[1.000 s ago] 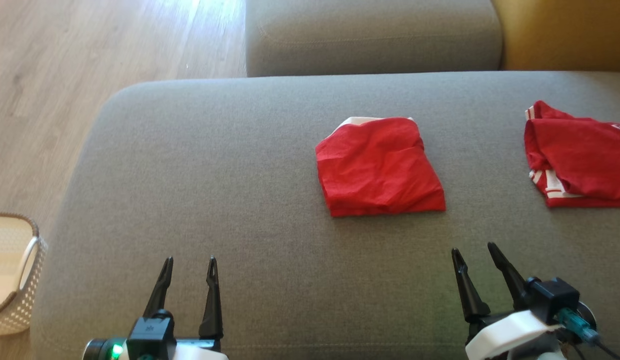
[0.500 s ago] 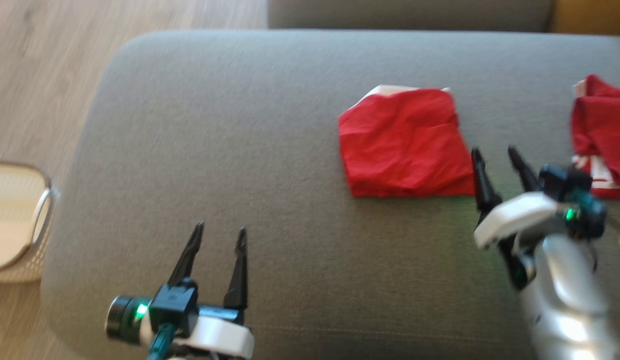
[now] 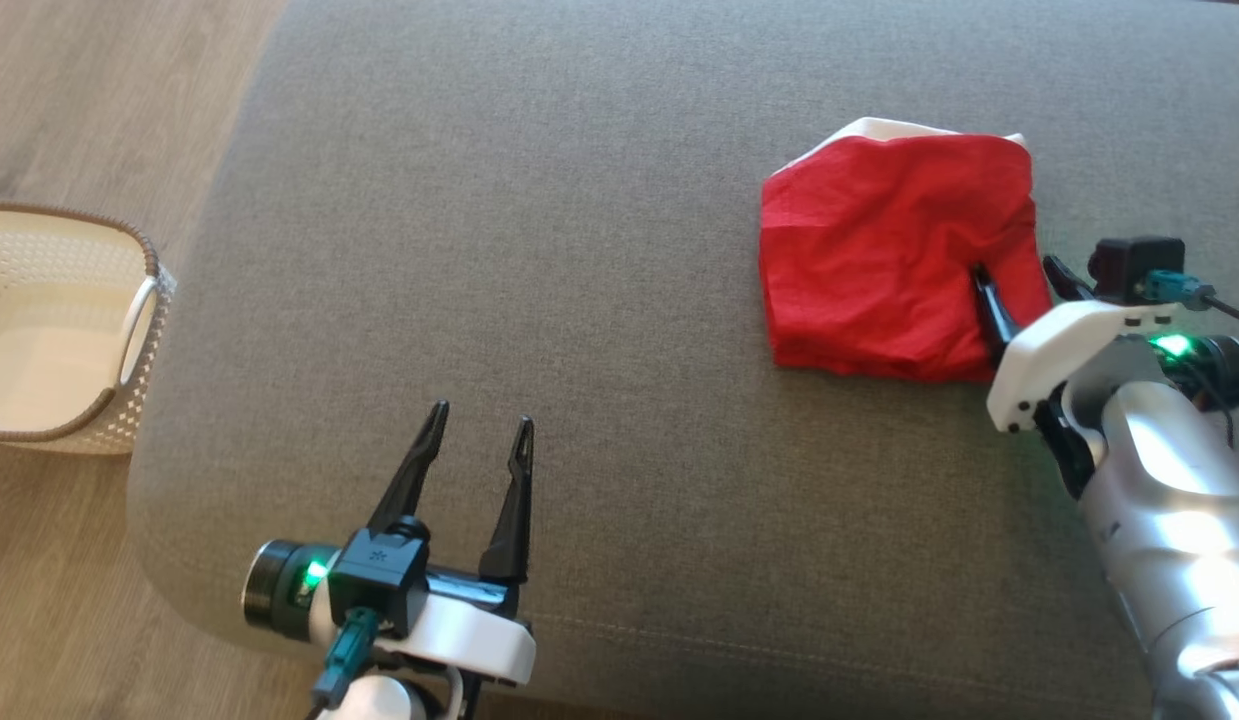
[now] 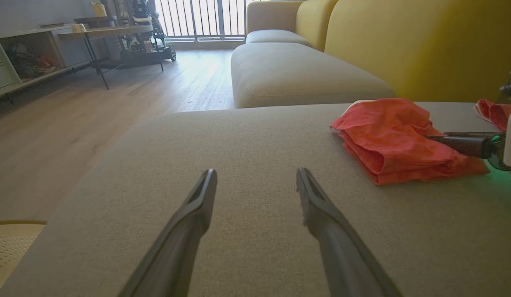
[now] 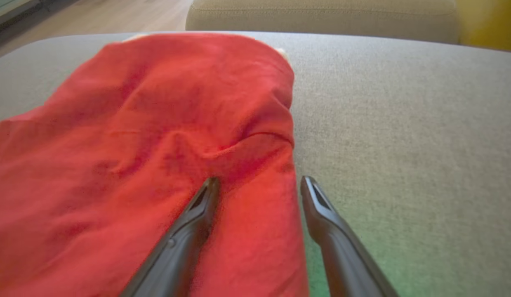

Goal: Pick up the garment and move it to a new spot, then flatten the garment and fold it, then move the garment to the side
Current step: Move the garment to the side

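Note:
A folded red garment (image 3: 879, 260) with a white strip along its far edge lies on the grey sofa seat (image 3: 529, 250). My right gripper (image 3: 1019, 282) is open at the garment's near right edge. In the right wrist view the right gripper (image 5: 259, 181) straddles that edge: one finger (image 5: 197, 214) rests on the red cloth (image 5: 135, 165) and the other is over bare sofa. My left gripper (image 3: 482, 418) is open over bare seat, well to the left of the garment. The left wrist view has the left gripper (image 4: 256, 173) holding nothing and the garment (image 4: 395, 140) off to the right.
A white woven basket (image 3: 59, 330) stands on the wood floor (image 3: 109, 90) left of the sofa. A second red garment (image 4: 492, 111) lies farther right. A yellow backrest (image 4: 403, 41) and another grey cushion (image 4: 288, 70) lie beyond the seat.
The camera has shifted. My right arm has reached forward from the seat's front to the garment's right edge, one finger now on the cloth. The left gripper moved slightly forward, still open.

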{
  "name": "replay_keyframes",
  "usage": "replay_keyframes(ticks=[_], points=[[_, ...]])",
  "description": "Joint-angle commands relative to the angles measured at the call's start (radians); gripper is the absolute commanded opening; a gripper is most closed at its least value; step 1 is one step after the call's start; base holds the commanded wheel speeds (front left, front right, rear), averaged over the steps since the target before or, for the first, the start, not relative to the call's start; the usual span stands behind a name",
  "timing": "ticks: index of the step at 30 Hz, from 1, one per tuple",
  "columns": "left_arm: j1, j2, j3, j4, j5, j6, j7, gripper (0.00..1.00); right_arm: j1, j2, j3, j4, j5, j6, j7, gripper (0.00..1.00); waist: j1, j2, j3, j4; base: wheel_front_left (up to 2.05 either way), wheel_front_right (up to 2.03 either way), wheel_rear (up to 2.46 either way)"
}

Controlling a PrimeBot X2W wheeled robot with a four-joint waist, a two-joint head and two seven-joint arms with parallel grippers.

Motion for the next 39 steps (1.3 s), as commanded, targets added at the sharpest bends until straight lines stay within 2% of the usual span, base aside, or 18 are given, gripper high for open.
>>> replay_keyframes(ticks=[1,5,12,15,16,17,18,19,23,27,31,39], points=[[-0.041,0.000,0.026,-0.029,-0.008,0.005,-0.012,1.00,-0.035,-0.010,0.016,-0.008,-0.001,0.000,-0.009,1.00,0.0000,0.0000,0.000,0.002,0.00,0.00,0.00],[-0.048,0.000,0.013,-0.028,-0.006,0.002,-0.012,1.00,-0.060,-0.011,0.016,0.057,0.007,0.000,-0.005,1.00,0.0000,0.0000,0.004,0.011,0.00,0.00,0.00],[-0.062,0.000,0.006,-0.032,0.010,-0.014,-0.012,1.00,-0.114,-0.038,0.005,0.088,0.018,0.000,-0.027,1.00,0.0000,0.0000,0.026,0.031,0.00,0.00,0.00],[-0.063,0.000,0.004,-0.031,0.013,-0.019,-0.012,1.00,-0.123,-0.041,0.018,0.105,0.009,0.000,-0.002,1.00,0.0000,0.0000,0.029,0.038,0.00,0.00,0.00],[-0.063,0.000,0.003,-0.031,0.014,-0.020,-0.012,1.00,-0.122,-0.039,0.022,0.110,0.009,0.000,0.012,0.91,0.0000,0.0000,0.029,0.039,0.00,0.00,0.00],[-0.062,0.000,0.003,-0.031,0.015,-0.021,-0.012,1.00,-0.122,-0.036,0.026,0.114,0.009,0.000,0.023,0.67,0.0000,0.0000,0.029,0.040,0.00,0.00,0.00],[-0.062,0.000,0.003,-0.032,0.016,-0.021,-0.012,1.00,-0.121,-0.033,0.030,0.117,0.011,0.000,0.030,0.31,0.0000,0.0000,0.028,0.040,0.00,0.00,0.00],[-0.061,0.000,0.003,-0.032,0.017,-0.020,-0.012,1.00,-0.120,-0.029,0.036,0.118,0.014,0.000,0.033,0.00,0.0000,0.0000,0.027,0.038,0.00,0.00,0.00],[-0.055,0.000,0.006,-0.033,0.019,-0.018,-0.012,1.00,-0.121,-0.026,0.064,0.120,0.021,0.000,0.013,0.00,0.0000,0.0000,0.017,0.013,0.00,0.00,0.00],[-0.049,0.000,0.008,-0.038,0.018,-0.016,-0.012,1.00,-0.133,-0.052,0.111,0.111,0.021,0.000,-0.014,0.00,0.0000,0.0000,0.007,-0.031,0.00,0.00,0.00],[-0.047,0.001,0.010,-0.042,0.021,-0.019,-0.012,1.00,-0.152,-0.088,0.150,0.101,0.017,0.000,-0.025,0.00,0.0000,0.0000,0.011,-0.076,0.00,0.00,0.00],[-0.065,0.013,0.010,-0.053,0.039,-0.028,-0.012,1.00,-0.227,-0.202,0.270,0.077,-0.007,0.000,-0.031,0.00,0.0000,0.0000,0.048,-0.178,0.00,0.00,0.00]])
